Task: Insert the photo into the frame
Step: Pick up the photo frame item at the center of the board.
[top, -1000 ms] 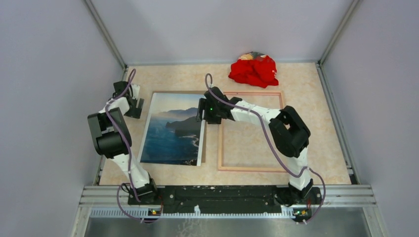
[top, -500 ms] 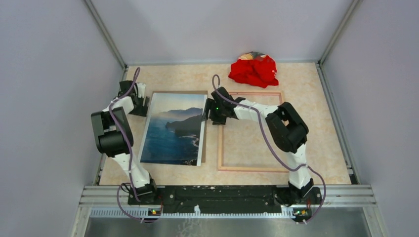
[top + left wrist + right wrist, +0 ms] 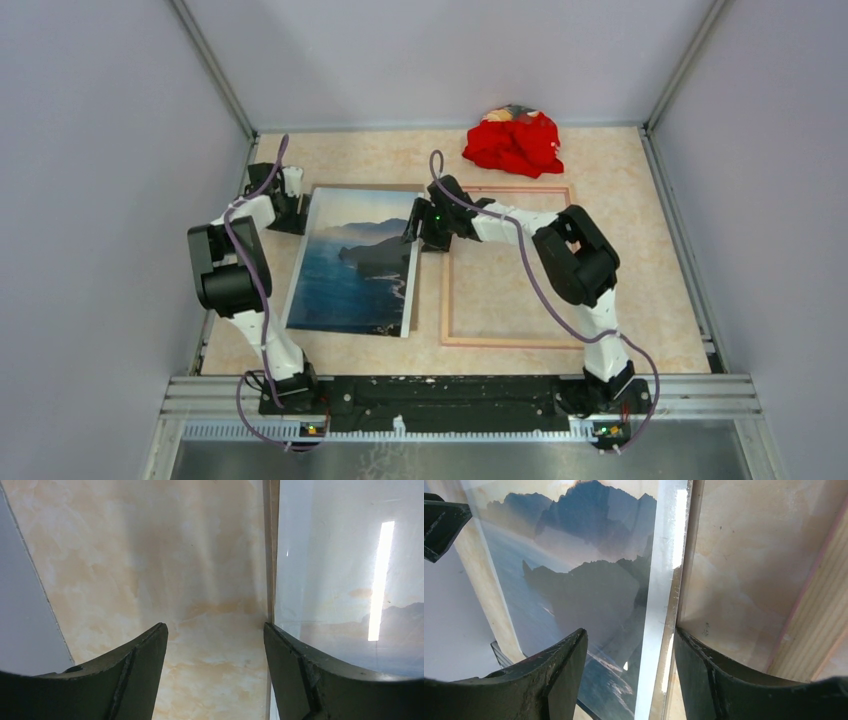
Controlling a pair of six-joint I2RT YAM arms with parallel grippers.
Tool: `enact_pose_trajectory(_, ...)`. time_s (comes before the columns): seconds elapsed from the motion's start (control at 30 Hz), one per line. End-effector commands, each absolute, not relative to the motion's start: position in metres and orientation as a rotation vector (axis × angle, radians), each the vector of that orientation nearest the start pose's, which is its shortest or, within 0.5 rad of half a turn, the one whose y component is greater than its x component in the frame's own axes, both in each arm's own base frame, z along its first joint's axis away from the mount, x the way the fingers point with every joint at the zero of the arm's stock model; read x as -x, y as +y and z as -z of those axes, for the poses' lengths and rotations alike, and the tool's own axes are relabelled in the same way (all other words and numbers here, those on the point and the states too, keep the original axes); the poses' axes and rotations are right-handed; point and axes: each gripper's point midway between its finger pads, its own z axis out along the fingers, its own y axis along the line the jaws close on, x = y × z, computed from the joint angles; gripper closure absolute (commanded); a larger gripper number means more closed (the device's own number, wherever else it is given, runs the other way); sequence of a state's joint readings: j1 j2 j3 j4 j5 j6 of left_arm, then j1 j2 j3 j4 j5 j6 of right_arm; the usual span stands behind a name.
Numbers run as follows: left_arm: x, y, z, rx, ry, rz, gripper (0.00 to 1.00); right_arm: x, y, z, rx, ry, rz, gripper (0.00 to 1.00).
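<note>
The photo (image 3: 350, 265), a blue sea with dark cliffs, lies flat left of centre. The frame (image 3: 510, 342), a thin pinkish tan rectangle, lies flat just right of it. My left gripper (image 3: 290, 205) is open and empty at the photo's far left corner. In the left wrist view (image 3: 215, 626) bare table shows between the fingers and the photo (image 3: 350, 555) lies under the right finger. My right gripper (image 3: 422, 225) is open at the photo's right edge. In the right wrist view (image 3: 630, 632) its jaws straddle the photo's (image 3: 574, 580) white edge. The frame's wooden rail (image 3: 824, 610) lies to the right.
A red cloth heap (image 3: 513, 140) lies at the back, beyond the frame. A brown backing board (image 3: 365, 186) shows under the photo along its far edge. Grey walls close in the table on the left, right and back.
My left gripper has moved a little to the right, in to the photo's far left corner. My right gripper has stayed at the photo's right edge. The photo has barely shifted.
</note>
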State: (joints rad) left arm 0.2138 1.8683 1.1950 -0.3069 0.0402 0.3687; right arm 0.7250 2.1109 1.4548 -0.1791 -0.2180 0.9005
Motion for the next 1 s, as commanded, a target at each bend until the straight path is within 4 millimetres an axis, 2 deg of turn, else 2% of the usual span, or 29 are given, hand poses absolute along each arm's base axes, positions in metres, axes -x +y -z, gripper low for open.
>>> enact_pose_trajectory(0.0, -0.382, 0.058, 0.008, -0.263, 2.706, 0.038, 0.22, -0.345, 0.413, -0.046, -0.114, 2.638, -0.987, 0.37)
enact_pose_trajectory(0.13, -0.385, 0.060, 0.003, -0.292, 2.665, -0.061, 0.23, -0.345, 0.415, -0.051, -0.107, 2.630, -1.010, 0.38)
enact_pose_trajectory(0.33, -0.383, 0.047, 0.004, -0.361, 2.642, -0.126, 0.23, -0.345, 0.426, -0.063, -0.079, 2.615, -1.033, 0.40)
enact_pose_trajectory(0.5, -0.382, 0.045, 0.012, -0.357, 2.666, -0.123, 0.23, -0.345, 0.436, -0.085, -0.010, 2.584, -1.009, 0.41)
enact_pose_trajectory(0.57, -0.380, 0.050, 0.014, -0.348, 2.676, -0.159, 0.23, -0.344, 0.439, -0.093, 0.015, 2.569, -0.992, 0.41)
enact_pose_trajectory(0.67, -0.379, 0.050, 0.015, -0.349, 2.678, -0.160, 0.24, -0.344, 0.440, -0.100, 0.054, 2.558, -0.947, 0.41)
enact_pose_trajectory(0.97, -0.377, 0.048, 0.016, -0.351, 2.685, -0.142, 0.25, -0.342, 0.438, -0.094, 0.148, 2.588, -0.784, 0.42)
